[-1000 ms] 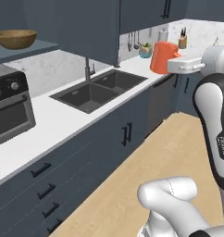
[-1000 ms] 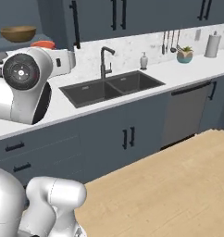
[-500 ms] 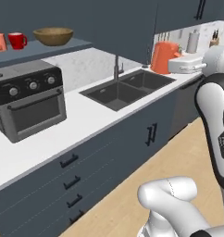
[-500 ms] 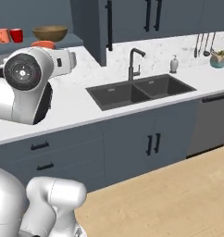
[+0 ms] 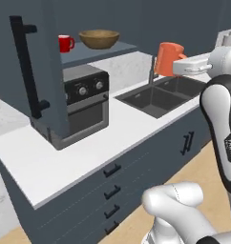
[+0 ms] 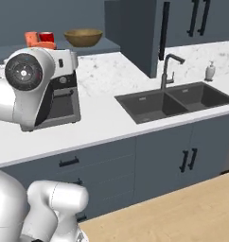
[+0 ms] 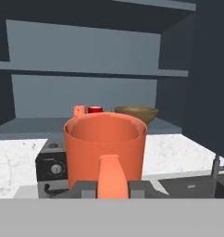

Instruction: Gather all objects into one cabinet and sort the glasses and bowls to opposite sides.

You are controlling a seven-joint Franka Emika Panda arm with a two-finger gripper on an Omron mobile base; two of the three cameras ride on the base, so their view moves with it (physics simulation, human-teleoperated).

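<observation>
Countertop [image 5: 89, 147] runs plain white across the left base view, from lower left toward the sink [image 5: 158, 97] at centre right, with slate-blue drawers [image 5: 112, 190] beneath and a light wood floor [image 6: 182, 212] along the bottom of the right base view. A dark toaster oven [image 5: 84, 107] sits on the counter at centre left, under the open cabinet [image 5: 50, 66], whose door [image 5: 26, 71] with its long black bar handle stands swung out at the upper left. On the cabinet shelf [image 5: 96, 52] a red mug [image 5: 66, 43] stands left of the wooden bowl [image 5: 99, 39], a little apart. In the hand view a small orange tumbler [image 7: 79, 111] stands on that shelf just left of the mug.

At the upper right of the left base view the gripper [image 5: 179, 66] holds an orange cup [image 5: 167, 58] in the air above the sink, its fingers closed on the cup's handle. The hand view looks over this cup's rim toward the shelf. A faucet [image 6: 168, 71] rises behind the sink at centre right of the right base view, with a soap bottle [image 6: 210, 72] beside it.
</observation>
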